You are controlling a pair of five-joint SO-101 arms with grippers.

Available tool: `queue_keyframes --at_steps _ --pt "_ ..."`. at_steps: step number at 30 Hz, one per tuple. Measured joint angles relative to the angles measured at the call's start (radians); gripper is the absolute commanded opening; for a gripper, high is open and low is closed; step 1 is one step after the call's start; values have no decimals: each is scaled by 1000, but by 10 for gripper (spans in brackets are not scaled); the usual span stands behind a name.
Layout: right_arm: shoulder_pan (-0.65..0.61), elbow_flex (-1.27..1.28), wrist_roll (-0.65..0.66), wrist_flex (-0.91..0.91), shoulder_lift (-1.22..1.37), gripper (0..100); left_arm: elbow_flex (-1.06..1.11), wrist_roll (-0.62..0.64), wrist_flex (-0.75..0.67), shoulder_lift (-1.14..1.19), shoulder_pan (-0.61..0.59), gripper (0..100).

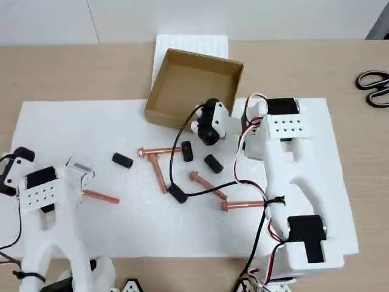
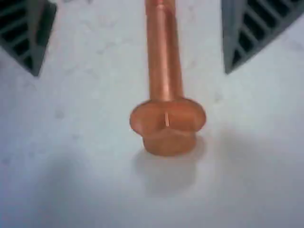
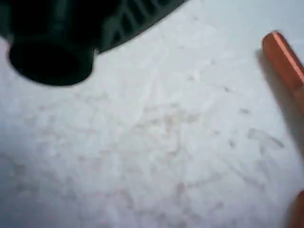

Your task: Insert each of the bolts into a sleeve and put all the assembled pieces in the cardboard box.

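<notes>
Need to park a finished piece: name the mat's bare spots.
Bare: the foam mat at its far-left, between cardboard box and left arm; also its near strip between the arms. Crowded: the middle, strewn with bolts, sleeves and a cable.

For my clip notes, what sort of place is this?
Probably a robotics lab or hobby workbench: small white robot arms at a wooden table, a foam sheet strewn with copper bolts and black sleeves, and a cardboard box.

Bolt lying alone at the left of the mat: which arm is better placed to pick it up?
Left. The left end effector is open astride the bolt; the right end effector sits away by the cardboard box.
</notes>
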Motion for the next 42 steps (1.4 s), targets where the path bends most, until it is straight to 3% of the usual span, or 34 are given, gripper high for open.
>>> queue_keyframes --at_steps 16,24,37,42 --pt "0 0 0 0 0 6 178 0 -244 0 6 237" --pt "0 0 0 0 0 6 259 0 -371 -8 29 69" --pt "0 0 0 0 -5 6 265 0 -377 -12 44 8" --pt "2 -3 -49 37 -23 8 193 -58 -255 -12 98 8"
